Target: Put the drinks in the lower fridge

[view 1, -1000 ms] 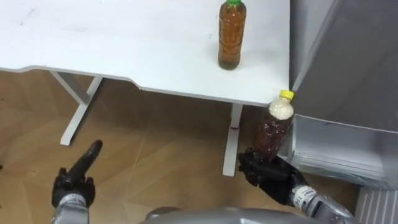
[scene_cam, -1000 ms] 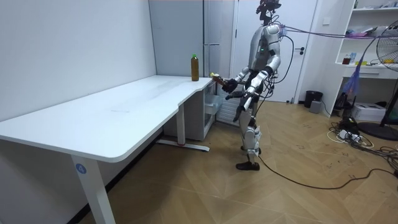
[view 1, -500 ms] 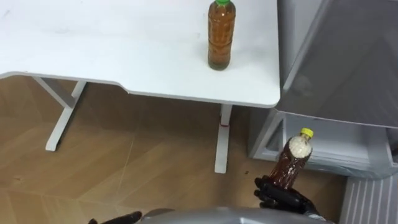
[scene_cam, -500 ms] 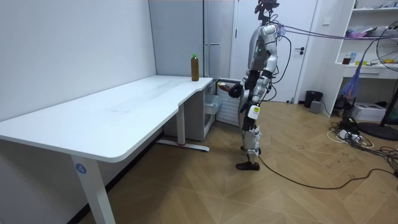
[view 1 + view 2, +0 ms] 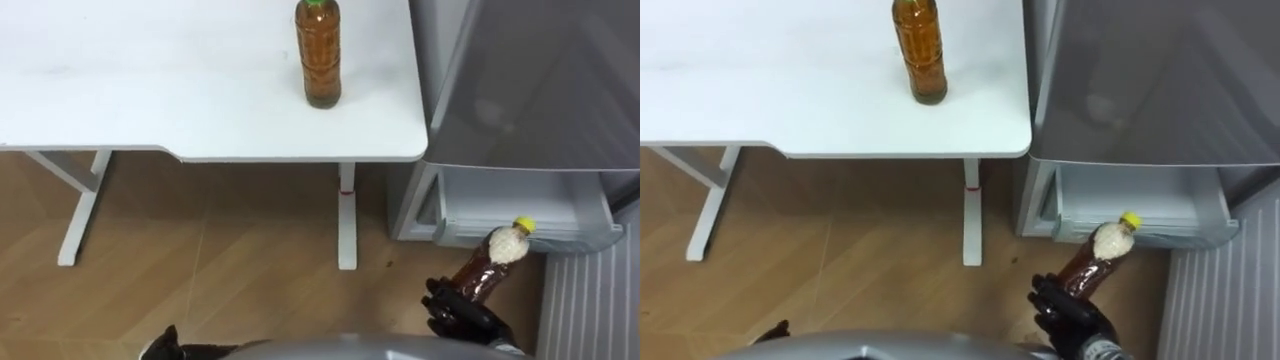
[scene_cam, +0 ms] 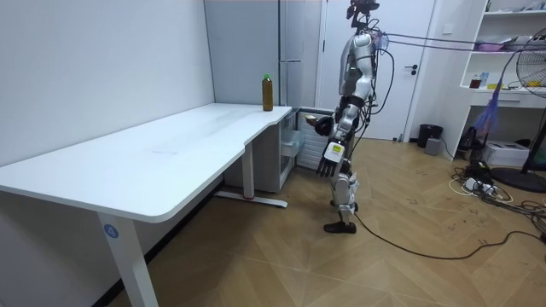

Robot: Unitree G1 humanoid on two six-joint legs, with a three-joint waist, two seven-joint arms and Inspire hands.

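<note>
Robot stands at the right end of the white table (image 5: 150, 100), facing the grey fridge (image 5: 540, 80) that sits just right of it. Wood floor (image 5: 200, 260) below.

Right hand (image 5: 462, 315): low at the near right, fingers clenched round the base of the yellow-capped bottle (image 5: 488, 265). Brown drink, whitish band under the cap. The bottle is tilted, cap end up and to the right, pointing at the fridge's open lower drawer (image 5: 500, 195). The cap overlaps the drawer's front rim in the eye views; cannot tell whether it touches. The bottle is outside the drawer, not resting in it.

Lower drawer: pulled out toward the robot from under the closed upper door; its pale inside is visible.

Green-capped bottle (image 5: 318, 55): upright on the table, far side, near the right edge, well apart from either hand. Brown drink too. In the room view it stands at the far end of the table, just beside the fridge.

Left hand (image 6: 328, 162): in the room view it hangs beside the thigh, fingers straight and relaxed, holding nothing. In the left eye view a dark part of it peeks in at the near left edge.
</note>
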